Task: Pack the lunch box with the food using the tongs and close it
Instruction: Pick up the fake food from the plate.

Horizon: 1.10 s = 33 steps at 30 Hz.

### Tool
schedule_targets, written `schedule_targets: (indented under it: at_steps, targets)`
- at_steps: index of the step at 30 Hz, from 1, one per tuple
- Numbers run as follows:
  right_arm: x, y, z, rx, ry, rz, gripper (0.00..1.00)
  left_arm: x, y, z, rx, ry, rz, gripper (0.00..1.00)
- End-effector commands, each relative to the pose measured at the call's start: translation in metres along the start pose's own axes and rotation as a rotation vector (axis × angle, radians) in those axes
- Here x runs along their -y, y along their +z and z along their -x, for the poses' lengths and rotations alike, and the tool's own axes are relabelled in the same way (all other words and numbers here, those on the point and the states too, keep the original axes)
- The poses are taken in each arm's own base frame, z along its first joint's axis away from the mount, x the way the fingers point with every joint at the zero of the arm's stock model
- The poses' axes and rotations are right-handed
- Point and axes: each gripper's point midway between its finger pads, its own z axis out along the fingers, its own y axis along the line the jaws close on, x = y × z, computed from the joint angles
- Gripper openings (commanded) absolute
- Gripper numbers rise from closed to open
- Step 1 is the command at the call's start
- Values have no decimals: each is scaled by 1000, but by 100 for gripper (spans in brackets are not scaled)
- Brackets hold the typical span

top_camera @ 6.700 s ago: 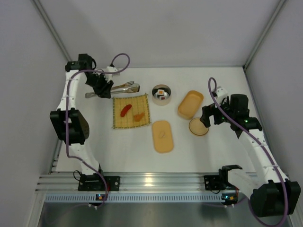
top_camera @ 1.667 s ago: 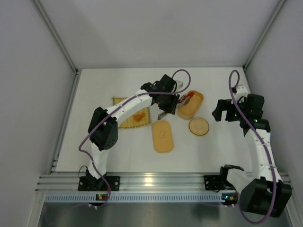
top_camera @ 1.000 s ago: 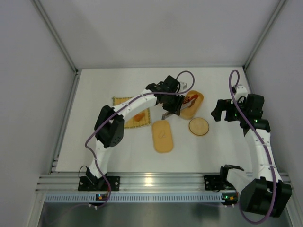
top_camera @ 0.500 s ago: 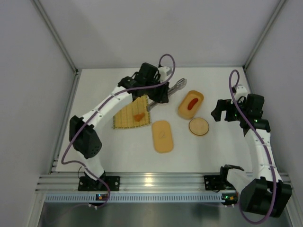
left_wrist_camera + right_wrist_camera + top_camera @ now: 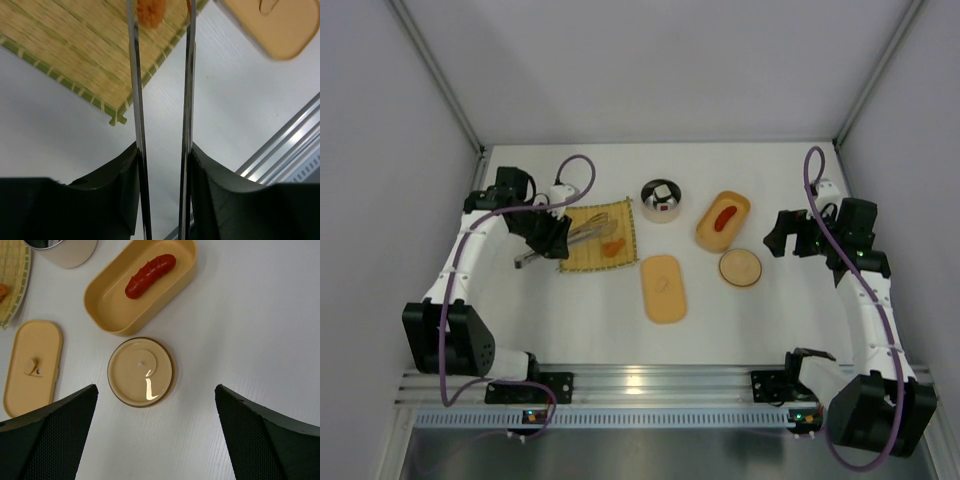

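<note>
My left gripper (image 5: 546,236) (image 5: 164,155) is shut on the silver tongs (image 5: 582,236) (image 5: 136,100), one finger pressing each arm. The tongs reach over the woven mat (image 5: 582,252) (image 5: 65,55), their arms apart. An orange food piece (image 5: 612,247) (image 5: 151,11) lies on the mat between the arm tips. The yellow-orange lunch box (image 5: 708,232) (image 5: 107,310) stands uncovered with a red food piece (image 5: 724,216) (image 5: 150,269) inside. Its oblong lid (image 5: 663,288) (image 5: 32,367) (image 5: 270,25) lies flat nearby. My right gripper (image 5: 782,235) (image 5: 155,388) hangs open and holds nothing, right of the box.
A round steel bowl (image 5: 661,200) (image 5: 67,252) with a black-and-white piece in it stands right of the mat. Its round tan lid (image 5: 740,268) (image 5: 141,372) lies in front of the lunch box. Walls close the table at the back and both sides.
My left arm has swung from over the lunch box back to the left, and the tongs now straddle the orange piece on the mat. The red piece has moved from the mat into the box. The right arm has moved a little to the right.
</note>
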Motion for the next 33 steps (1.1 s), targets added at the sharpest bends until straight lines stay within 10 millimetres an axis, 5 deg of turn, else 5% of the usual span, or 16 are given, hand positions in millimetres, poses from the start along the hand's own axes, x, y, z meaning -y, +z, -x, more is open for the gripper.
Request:
schedule_targets:
  at_steps: [1, 8, 25, 33]
  targets:
    - [1, -4, 32, 87, -32, 12, 99, 21, -12, -33, -25, 162, -107, 45]
    - [0, -3, 31, 79, -29, 21, 99, 17, 1, -60, -74, 221, -139, 51]
    - [1, -2, 32, 73, -29, 18, 99, -22, 17, -30, -33, 188, -39, 56]
    - [2, -2, 31, 70, -27, 15, 99, -35, 31, -39, -82, 178, -35, 57]
